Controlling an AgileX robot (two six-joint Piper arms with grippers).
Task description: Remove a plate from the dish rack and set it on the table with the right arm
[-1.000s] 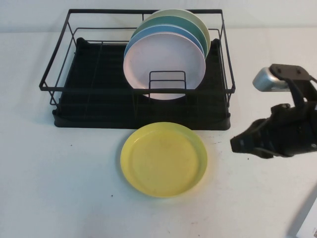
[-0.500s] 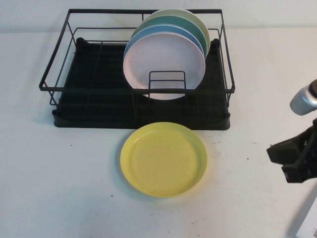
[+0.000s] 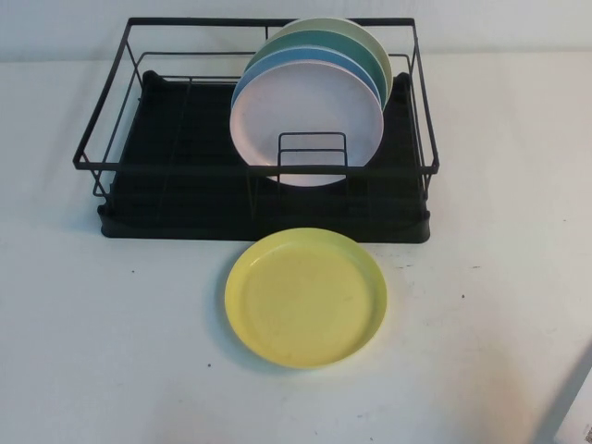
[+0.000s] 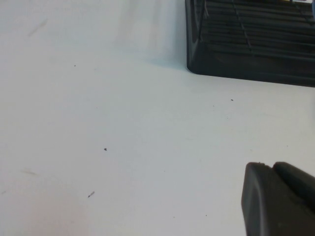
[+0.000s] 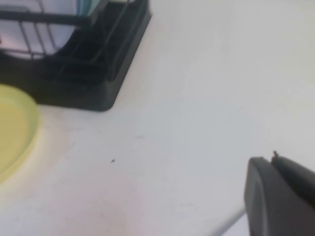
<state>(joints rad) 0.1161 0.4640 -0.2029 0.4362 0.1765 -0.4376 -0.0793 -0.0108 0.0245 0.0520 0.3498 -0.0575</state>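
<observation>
The yellow plate [image 3: 305, 296] lies flat on the white table [image 3: 111, 333], just in front of the black dish rack [image 3: 185, 199]. Its edge also shows in the right wrist view [image 5: 15, 128], beside the rack's corner [image 5: 93, 73]. Neither arm shows in the high view. My right gripper [image 5: 273, 162] is shut and empty, low over bare table to the right of the rack and plate. My left gripper [image 4: 270, 167] is shut and empty over bare table, off the rack's left front corner [image 4: 256, 44].
A pale pink plate [image 3: 305, 116] stands upright in the rack, with a blue plate [image 3: 268, 69] and green ones [image 3: 370, 46] behind it. A pale flat object [image 3: 578, 412] sits at the table's front right corner.
My right arm has drawn back to the right and left the high view. The yellow plate and the rack have not moved.
</observation>
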